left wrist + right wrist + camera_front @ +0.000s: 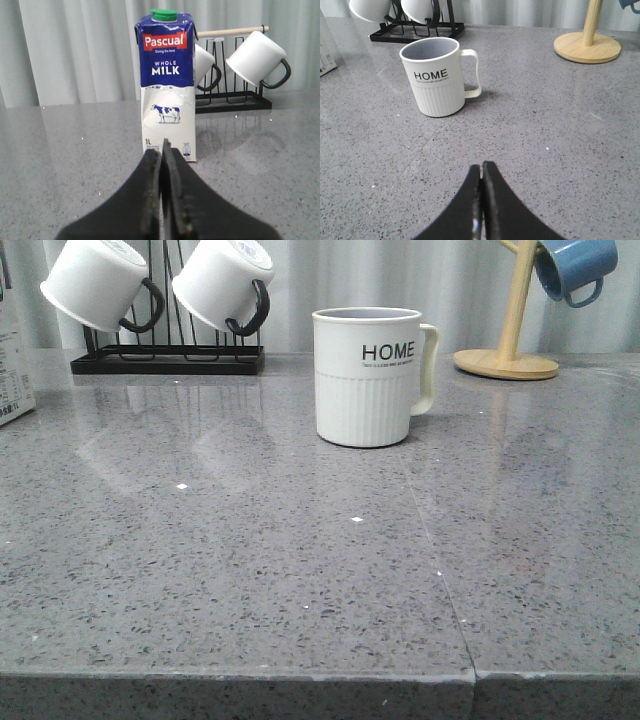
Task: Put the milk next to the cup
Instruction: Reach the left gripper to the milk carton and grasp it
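Observation:
The milk carton [166, 85], white with a dark blue "WHOLE MILK" band and a cow picture, stands upright on the grey counter straight ahead of my left gripper [161, 150], which is shut and empty, short of it. Only its edge [12, 370] shows at the far left of the front view. The white ribbed "HOME" cup [368, 375] stands upright mid-counter, handle to the right. My right gripper [482, 170] is shut and empty, some way in front of the cup [436, 77]. Neither gripper shows in the front view.
A black rack [168, 360] with two white black-handled mugs [100, 280] stands at the back left. A wooden mug tree [508, 360] with a blue mug [575, 265] stands at the back right. A counter seam [440, 570] runs toward the front edge.

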Controlling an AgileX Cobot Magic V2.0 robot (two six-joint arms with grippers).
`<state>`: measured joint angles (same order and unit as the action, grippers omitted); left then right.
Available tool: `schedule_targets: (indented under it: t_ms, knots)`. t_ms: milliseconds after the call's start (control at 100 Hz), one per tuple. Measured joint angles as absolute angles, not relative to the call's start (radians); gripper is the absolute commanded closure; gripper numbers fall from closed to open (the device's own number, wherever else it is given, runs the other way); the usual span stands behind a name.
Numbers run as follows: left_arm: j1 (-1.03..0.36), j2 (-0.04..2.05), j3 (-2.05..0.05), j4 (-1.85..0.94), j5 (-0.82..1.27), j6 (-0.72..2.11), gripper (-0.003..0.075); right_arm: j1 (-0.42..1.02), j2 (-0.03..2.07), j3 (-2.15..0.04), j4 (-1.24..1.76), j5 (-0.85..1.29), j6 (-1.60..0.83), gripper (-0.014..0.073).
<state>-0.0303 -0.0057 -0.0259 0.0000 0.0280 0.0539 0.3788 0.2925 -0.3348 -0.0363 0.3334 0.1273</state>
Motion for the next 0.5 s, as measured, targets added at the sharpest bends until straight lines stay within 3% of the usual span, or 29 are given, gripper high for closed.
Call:
schedule_targets:
  t_ms: [190, 370, 440, 500]
  knots:
    - [-0.03, 0.061, -0.2, 0.0, 0.223, 0.054, 0.0741, 0.379, 0.291, -0.335, -0.036, 0.338, 0.127, 0.0661]
    - [-0.03, 0.253, -0.363, 0.0, 0.319, 0.054, 0.072, 0.379, 0.291, -0.335, -0.036, 0.339, 0.127, 0.0661]
    - [-0.03, 0.334, -0.411, 0.0, 0.326, 0.054, 0.0616, 0.379, 0.291, -0.335, -0.036, 0.339, 0.127, 0.0661]
    - [-0.03, 0.405, -0.444, 0.0, 0.326, 0.054, 0.0456, 0.379, 0.291, -0.335, -0.036, 0.339, 0.127, 0.0661]
